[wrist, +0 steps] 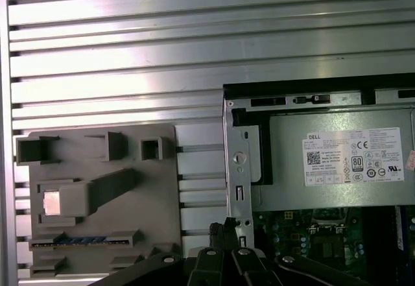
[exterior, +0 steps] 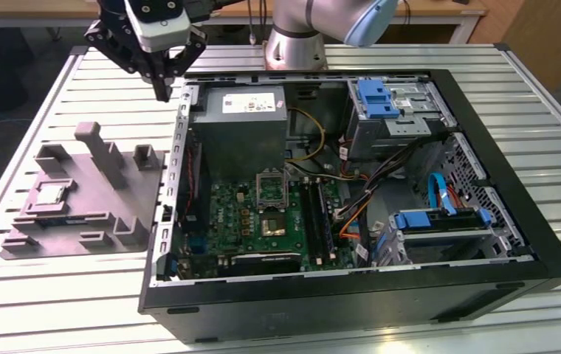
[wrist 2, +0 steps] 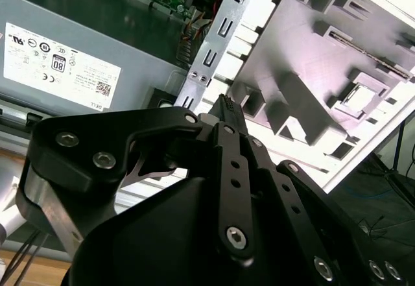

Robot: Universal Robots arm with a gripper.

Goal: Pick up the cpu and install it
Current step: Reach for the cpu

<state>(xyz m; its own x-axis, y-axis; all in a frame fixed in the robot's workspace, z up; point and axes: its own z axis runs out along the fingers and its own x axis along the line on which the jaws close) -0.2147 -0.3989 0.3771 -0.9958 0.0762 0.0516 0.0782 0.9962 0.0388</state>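
Counter: carrying the open computer case.
Tray: sitting just beside the case.
Pincer: I'm hovering it pressed together and empty at the tray's 1 o'clock in the exterior view.
Cpu: resting in the tray's 9 o'clock side; I judge pickup and install both remaining.

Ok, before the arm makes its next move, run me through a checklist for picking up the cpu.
1. cpu in its pocket in the grey tray: ok, it lies flat with its top uncovered.
2. Gripper free of load: ok, nothing sits between its fingertips.
3. Jaws ready for a grasp: not ok, they are shut.
4. Gripper lined up over the cpu: not ok, it hangs by the back corner of the computer case, off to the side of the tray.
5. Socket on the motherboard open and empty: cannot tell.
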